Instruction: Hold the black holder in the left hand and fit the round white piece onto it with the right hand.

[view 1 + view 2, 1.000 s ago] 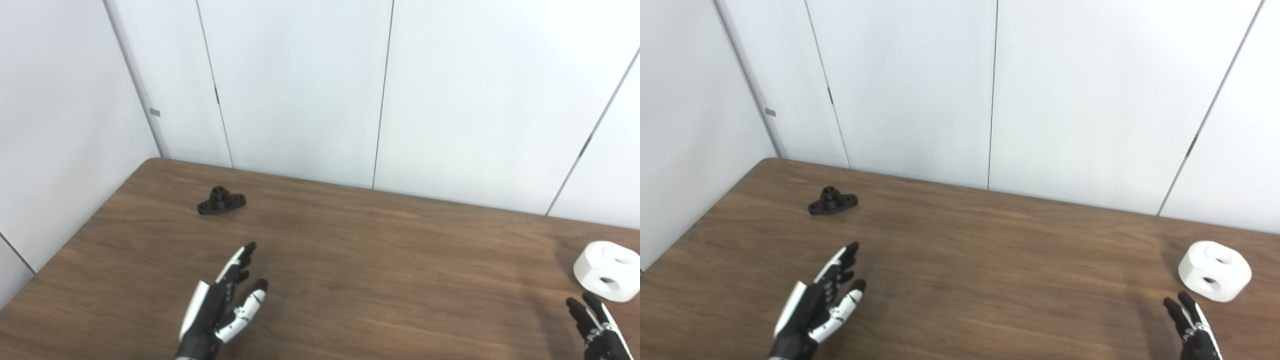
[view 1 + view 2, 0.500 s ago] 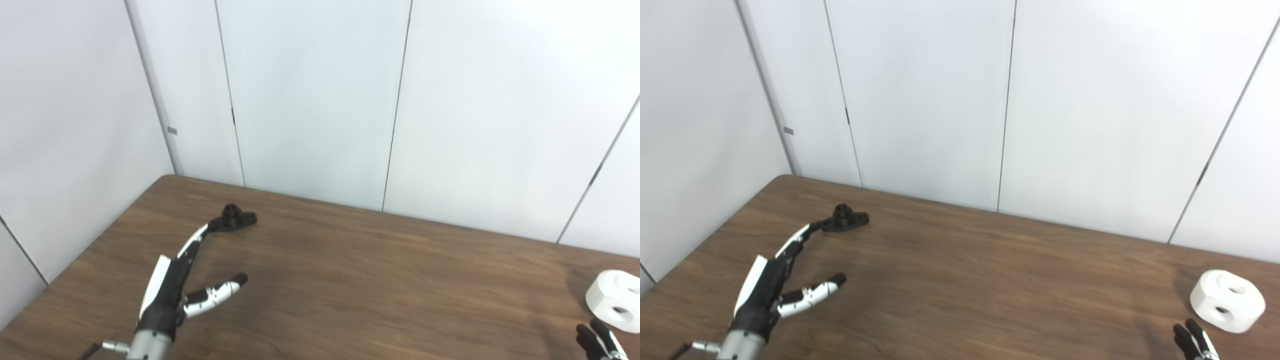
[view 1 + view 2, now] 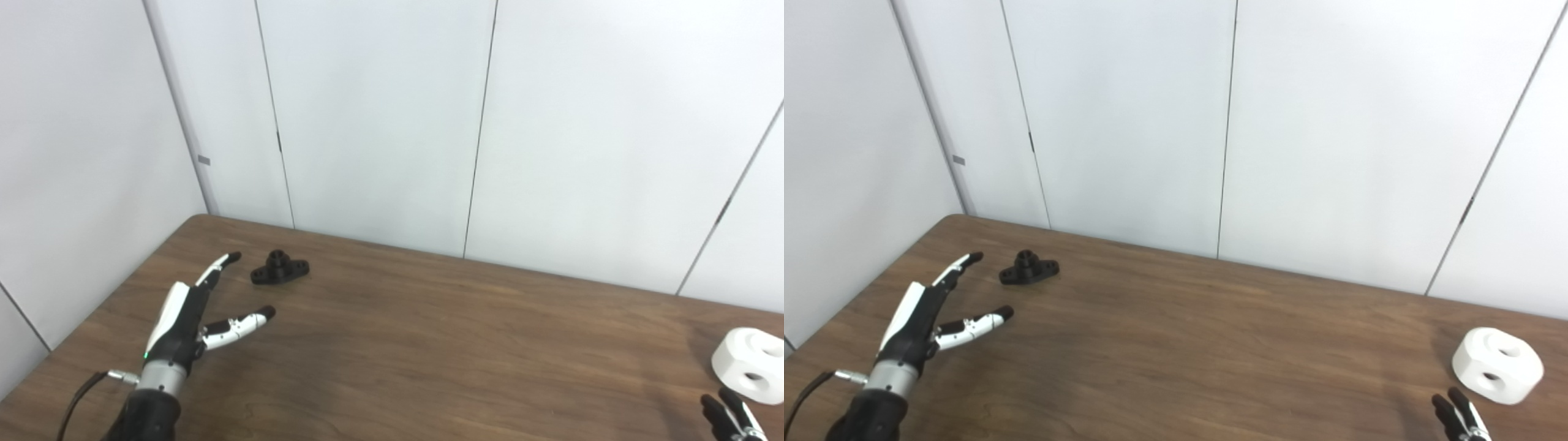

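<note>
Near the table's far left corner, the black holder (image 3: pixel 279 268) lies ungrasped.
Left hand (image 3: pixel 190 315), fingers spread, should straddle its raised hub before closing; right hand (image 3: pixel 1461 419) barely visible, state unclear, near the round white piece (image 3: pixel 1496 365).

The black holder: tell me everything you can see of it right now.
The black holder is a small matte piece, plastic by the look: a flat, elongated base with a short round hub rising from its middle. It lies flat on the wooden table near the far left corner. Nothing touches it; the open left hand is just short of it.
</note>
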Tool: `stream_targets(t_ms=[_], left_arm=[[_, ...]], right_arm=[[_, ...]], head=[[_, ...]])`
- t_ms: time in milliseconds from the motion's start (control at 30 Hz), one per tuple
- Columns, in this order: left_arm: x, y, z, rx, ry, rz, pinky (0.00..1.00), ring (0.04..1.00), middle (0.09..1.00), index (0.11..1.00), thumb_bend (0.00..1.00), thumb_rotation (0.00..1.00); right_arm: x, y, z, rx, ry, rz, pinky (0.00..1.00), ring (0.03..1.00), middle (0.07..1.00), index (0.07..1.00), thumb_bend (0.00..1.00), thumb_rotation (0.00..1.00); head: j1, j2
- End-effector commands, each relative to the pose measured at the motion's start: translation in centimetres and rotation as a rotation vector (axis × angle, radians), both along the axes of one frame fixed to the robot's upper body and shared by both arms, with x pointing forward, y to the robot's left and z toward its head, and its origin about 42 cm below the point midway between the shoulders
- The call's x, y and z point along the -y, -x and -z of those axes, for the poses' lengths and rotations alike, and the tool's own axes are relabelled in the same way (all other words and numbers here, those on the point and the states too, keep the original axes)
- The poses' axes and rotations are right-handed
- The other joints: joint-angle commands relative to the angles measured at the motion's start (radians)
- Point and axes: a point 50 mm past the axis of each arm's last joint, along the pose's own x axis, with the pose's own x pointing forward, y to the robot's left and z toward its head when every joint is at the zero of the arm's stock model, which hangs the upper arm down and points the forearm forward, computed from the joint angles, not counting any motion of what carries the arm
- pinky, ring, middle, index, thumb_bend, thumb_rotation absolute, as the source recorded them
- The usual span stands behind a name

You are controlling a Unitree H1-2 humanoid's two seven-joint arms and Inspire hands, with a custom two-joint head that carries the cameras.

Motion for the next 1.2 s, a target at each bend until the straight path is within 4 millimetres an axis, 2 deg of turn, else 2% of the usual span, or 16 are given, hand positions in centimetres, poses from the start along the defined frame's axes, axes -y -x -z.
stream_targets(t_ms=[0, 167, 467, 800, 1167], left_arm=[[-0.9, -1.8, -2.5, 0.073, -0.064, -0.005, 0.97, 0.98, 0.965, 0.928, 0.8, 0.29], [-1.7, -3.9, -2.7, 0.04, -0.107, -0.025, 1.0, 0.999, 0.972, 0.915, 0.82, 0.32], [-2.2, -7.0, -3.6, 0.006, -0.149, -0.016, 1.0, 1.0, 0.967, 0.897, 0.83, 0.31], [-3.1, -10.2, -4.2, -0.074, -0.236, -0.025, 1.0, 1.0, 0.96, 0.881, 0.87, 0.3], [-3.4, -12.7, -4.5, -0.189, -0.357, -0.06, 1.0, 1.0, 0.97, 0.857, 0.9, 0.32]], right_arm=[[0.0, 2.2, 3.6, -0.136, -0.032, 0.033, 0.99, 0.944, 0.906, 0.936, 0.72, 0.98], [0.0, 2.2, 3.6, -0.135, -0.035, 0.032, 1.0, 0.948, 0.909, 0.94, 0.72, 0.98], [-0.1, 2.5, 3.5, -0.125, -0.027, 0.029, 1.0, 0.943, 0.905, 0.943, 0.69, 1.0], [-0.3, 2.5, 3.5, -0.125, -0.018, 0.036, 0.99, 0.937, 0.9, 0.94, 0.71, 0.99], [-0.3, 2.7, 3.3, -0.13, -0.031, 0.039, 0.99, 0.945, 0.904, 0.944, 0.71, 0.99]], head=[[0.0, 0.002], [-0.003, 0.002], [-0.009, 0.007], [-0.017, 0.009], [-0.024, 0.016]])
